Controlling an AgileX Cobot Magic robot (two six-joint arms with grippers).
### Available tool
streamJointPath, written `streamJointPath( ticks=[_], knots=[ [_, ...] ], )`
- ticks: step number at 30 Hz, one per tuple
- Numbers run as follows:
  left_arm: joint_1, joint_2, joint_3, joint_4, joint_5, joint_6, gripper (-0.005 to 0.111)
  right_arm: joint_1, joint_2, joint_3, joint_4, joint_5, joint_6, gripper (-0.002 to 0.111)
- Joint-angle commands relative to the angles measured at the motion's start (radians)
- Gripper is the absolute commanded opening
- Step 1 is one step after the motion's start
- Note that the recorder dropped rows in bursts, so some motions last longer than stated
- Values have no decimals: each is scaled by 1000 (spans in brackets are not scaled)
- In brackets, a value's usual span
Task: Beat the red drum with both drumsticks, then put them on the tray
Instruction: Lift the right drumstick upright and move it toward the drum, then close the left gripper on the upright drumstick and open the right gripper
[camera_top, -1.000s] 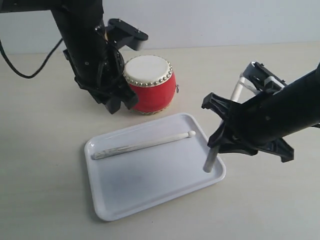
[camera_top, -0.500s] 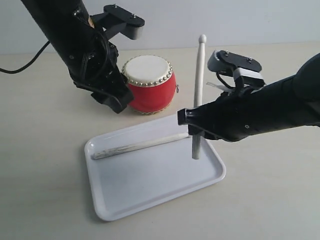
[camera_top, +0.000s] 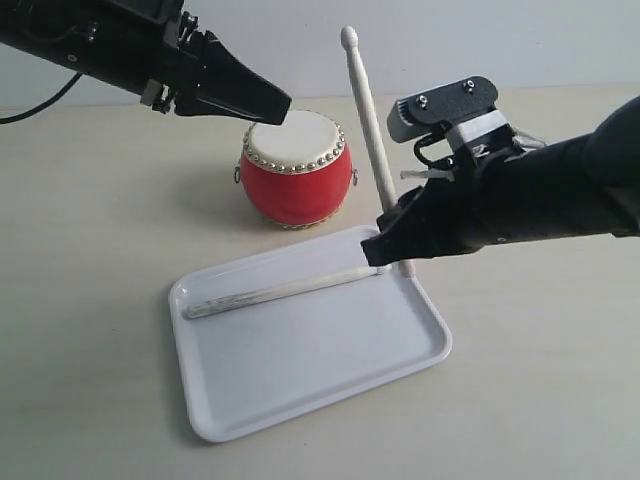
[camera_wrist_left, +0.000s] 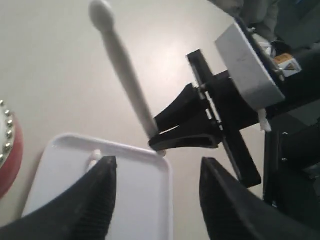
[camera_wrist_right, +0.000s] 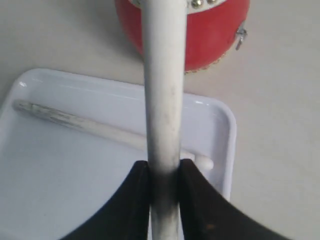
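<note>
Exterior view: a pale beige tabletop meets a plain light wall. The drum stands toward the far edge, with the tray in front of it and one stick lying in the tray.
Left wrist view: your left gripper is spread and empty.
Right wrist view: your right gripper clamps the second stick, nearly upright at the tray's far right corner.

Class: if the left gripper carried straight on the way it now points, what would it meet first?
Probably the upright drumstick held in the right gripper, past the red drum; depth is unclear, so the left gripper might pass beside it.
</note>
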Motion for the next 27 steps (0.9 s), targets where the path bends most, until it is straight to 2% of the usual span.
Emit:
streamJointPath(
  ticks=[1, 6, 14, 27],
  knots=[
    [3, 2, 55, -119, 18, 162, 51, 2, -9, -89, 172, 122, -118, 0],
    [16, 2, 62, -111, 18, 173, 50, 2, -9, -122, 454, 252, -371, 0],
    [33, 2, 62, -140, 37, 183, 50, 2, -9, -122, 653, 427, -550, 0],
    [33, 2, 62, -217, 65, 221, 50, 2, -9, -122, 732, 562, -680, 0]
  ],
)
